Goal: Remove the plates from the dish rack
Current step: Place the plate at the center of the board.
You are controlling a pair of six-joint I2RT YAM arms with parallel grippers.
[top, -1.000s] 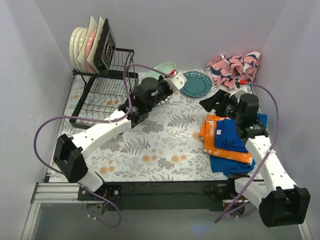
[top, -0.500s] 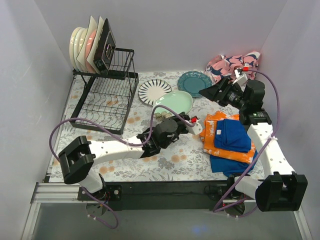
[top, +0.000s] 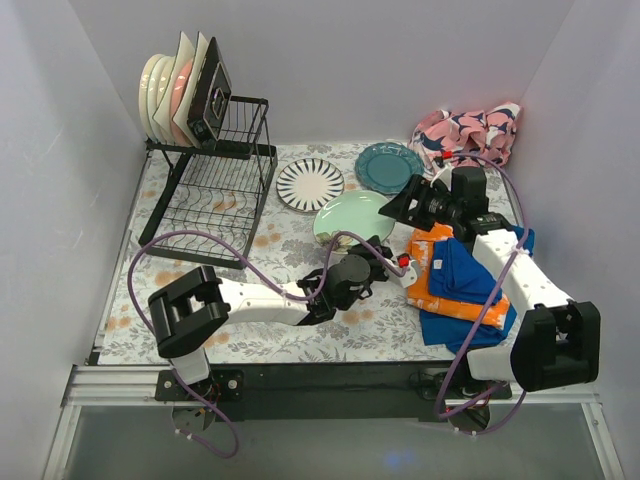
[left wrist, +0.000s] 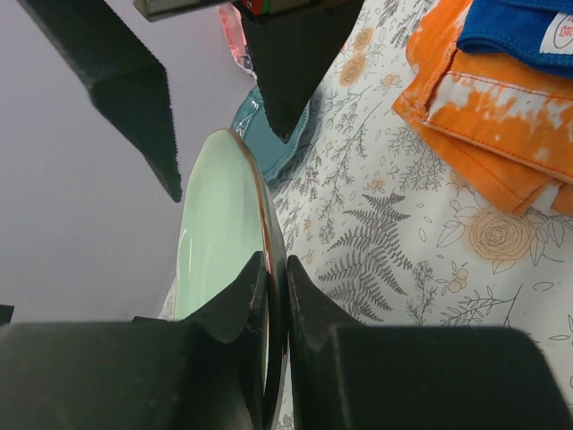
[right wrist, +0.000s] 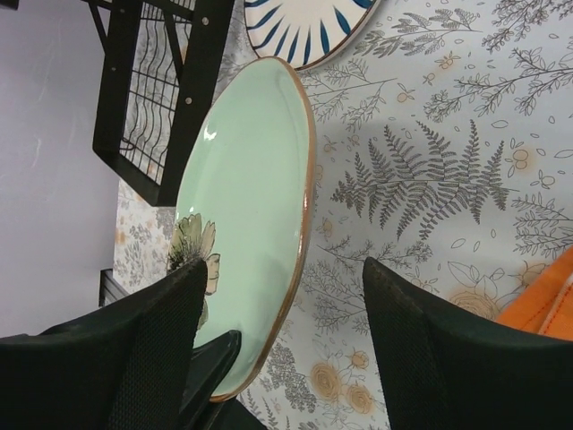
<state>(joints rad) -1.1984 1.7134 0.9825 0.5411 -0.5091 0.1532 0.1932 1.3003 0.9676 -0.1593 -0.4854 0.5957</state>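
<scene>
The left gripper is clamped tight on the near rim of the round pale green plate. It holds the plate out in the middle of the floral-patterned table. In the overhead view, this plate sits in front of the round black-striped plate and the round teal plate, both lying flat on the table. The right gripper is at the green plate's right edge with its jaws spread wide. One finger stands to each side of the rim (none of the views shows either finger touching it). From the right wrist, the green plate fills only the left part of the gap between the open fingers.

The black wire two-tier dish rack stands at the far left corner. Several cream round and square plates are upright in its upper tier. A pink patterned cloth lies crumpled at the far right. An orange and blue cloth lies under the right arm.
</scene>
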